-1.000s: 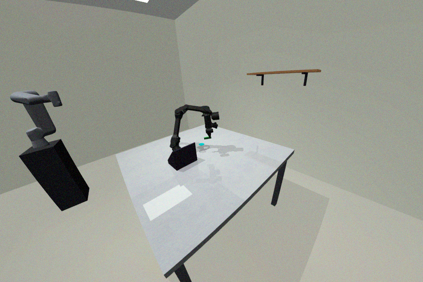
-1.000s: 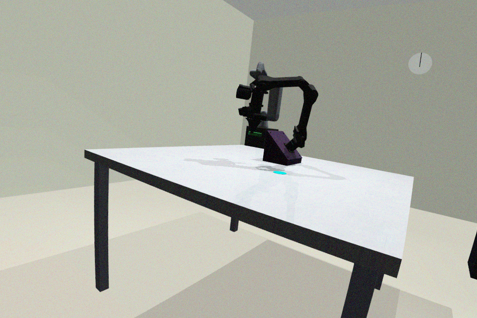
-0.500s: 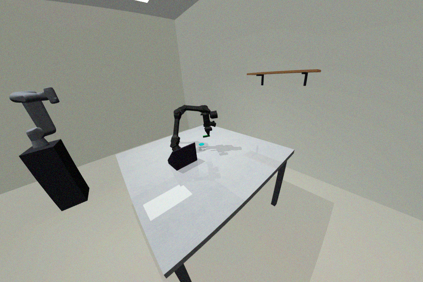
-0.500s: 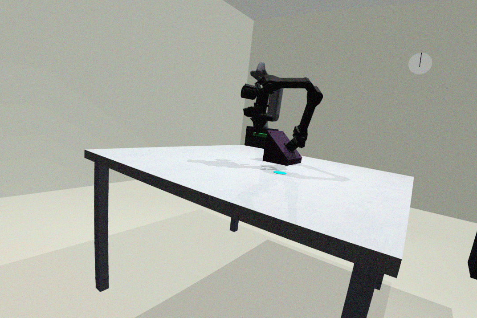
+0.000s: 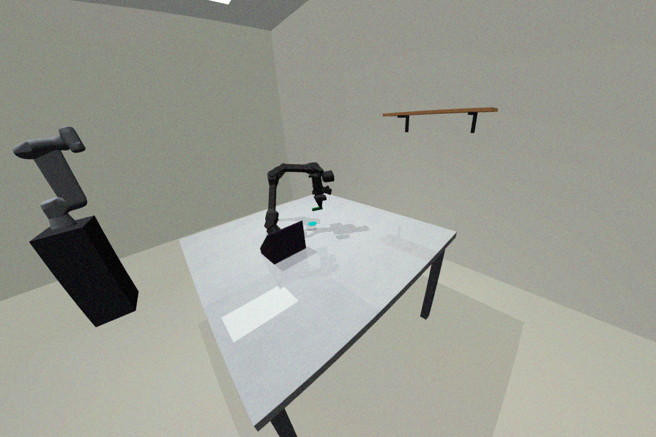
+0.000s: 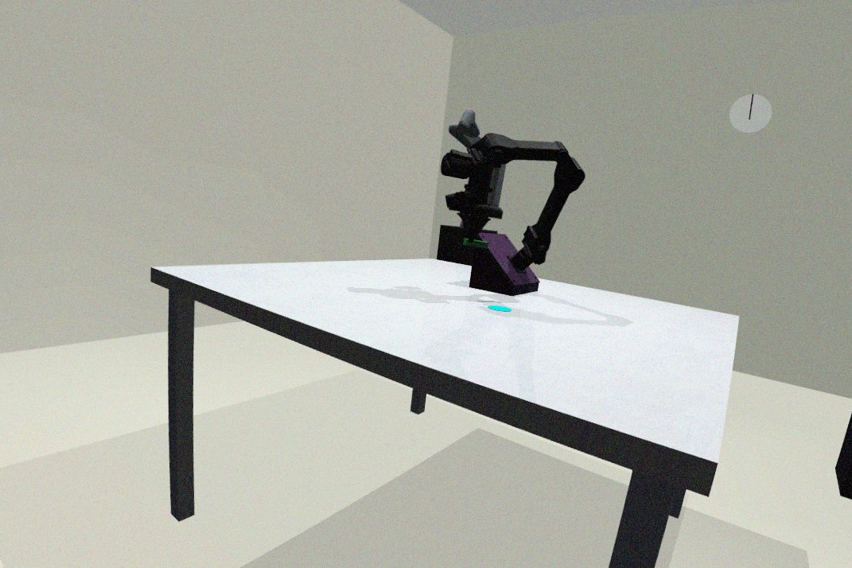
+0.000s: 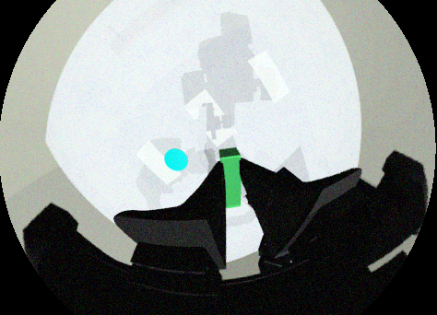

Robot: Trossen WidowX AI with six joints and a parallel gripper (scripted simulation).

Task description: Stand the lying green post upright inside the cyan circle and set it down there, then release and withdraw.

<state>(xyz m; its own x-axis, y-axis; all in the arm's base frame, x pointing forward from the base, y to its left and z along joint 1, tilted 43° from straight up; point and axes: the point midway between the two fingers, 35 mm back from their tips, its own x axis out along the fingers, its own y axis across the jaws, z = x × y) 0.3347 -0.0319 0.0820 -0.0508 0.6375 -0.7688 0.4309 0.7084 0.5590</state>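
Note:
My gripper points down and is shut on the green post. The post is held roughly level, well above the table, with one end between the fingertips. The cyan circle lies flat on the table with nothing on it. In the wrist view it is to the left of the fingertips. The fingers hide part of the post's sides.
The white table carries the arm's dark wedge-shaped base, close to the circle. A grey arm stands on a black pedestal off the table. A wooden shelf is on the wall.

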